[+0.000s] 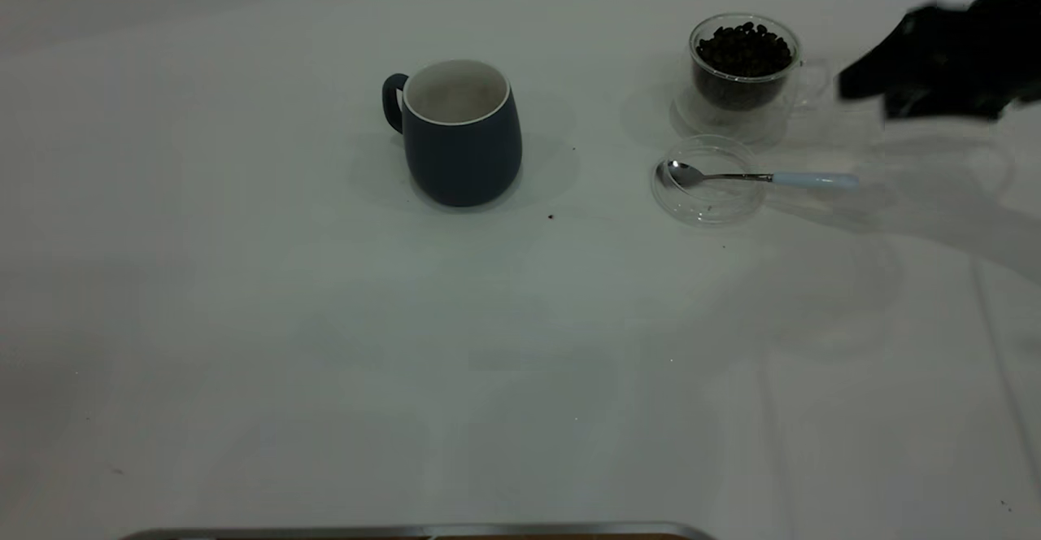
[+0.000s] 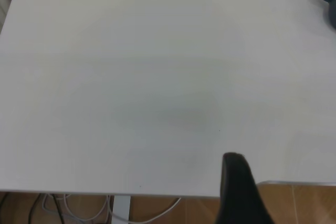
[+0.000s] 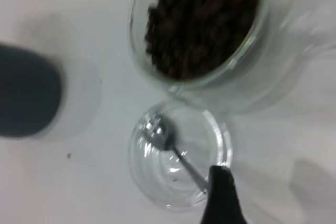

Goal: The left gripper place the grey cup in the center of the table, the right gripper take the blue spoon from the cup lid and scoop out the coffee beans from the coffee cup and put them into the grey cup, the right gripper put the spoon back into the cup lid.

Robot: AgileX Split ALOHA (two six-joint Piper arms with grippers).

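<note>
Fingers of right gripper (image 1: 862,89): state not discernible; to be lowered onto blue spoon (image 1: 760,176) handle beside cup lid (image 1: 707,180).

white table (image 1: 325,345), cables (image 2: 79,208) hanging under its edge, wooden floor (image 2: 299,203).

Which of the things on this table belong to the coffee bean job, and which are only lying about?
Belonging to the job:
dark grey ceramic cup
clear glass cup of coffee beans
clear round cup lid
metal spoon with pale blue handle
right pincer, near the glass cup

Only lying about:
two dark crumbs on the white table
cables under the table edge
</note>
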